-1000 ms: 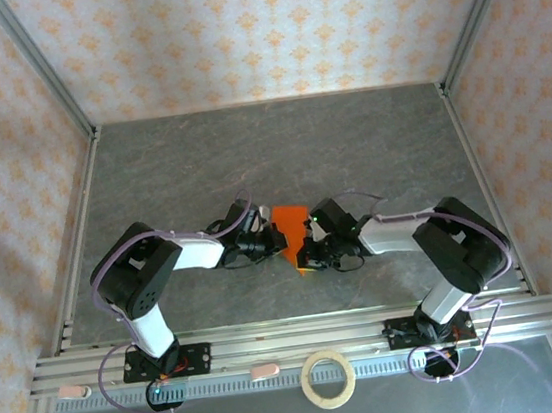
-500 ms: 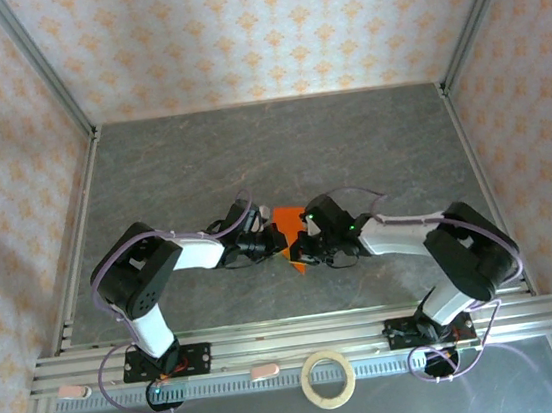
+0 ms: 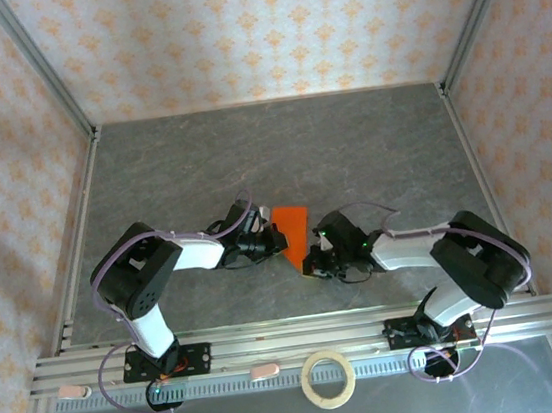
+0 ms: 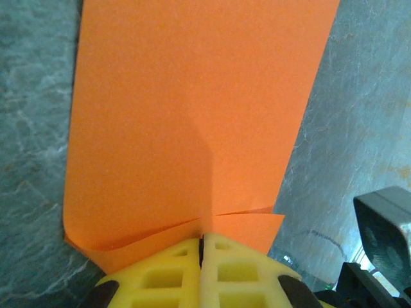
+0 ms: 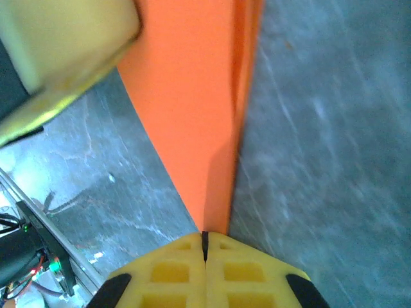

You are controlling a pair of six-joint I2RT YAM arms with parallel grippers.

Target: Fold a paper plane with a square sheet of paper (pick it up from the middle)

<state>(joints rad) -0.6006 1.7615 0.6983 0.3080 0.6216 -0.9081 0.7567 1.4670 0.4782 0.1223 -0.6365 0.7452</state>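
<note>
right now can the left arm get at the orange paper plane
Probably yes: the left gripper, shut, sits right at the paper plane's edge with nothing between them; the right gripper is at its near end.

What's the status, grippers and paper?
Both shut: left gripper at paper plane side edge, right gripper at its near tip. Lies on table. tape ring well away.

The paper plane point(image 3: 294, 230) lying flat
Bright orange and folded, it is resting on the grey table point(image 3: 369, 145), narrowing toward its near end.
</note>
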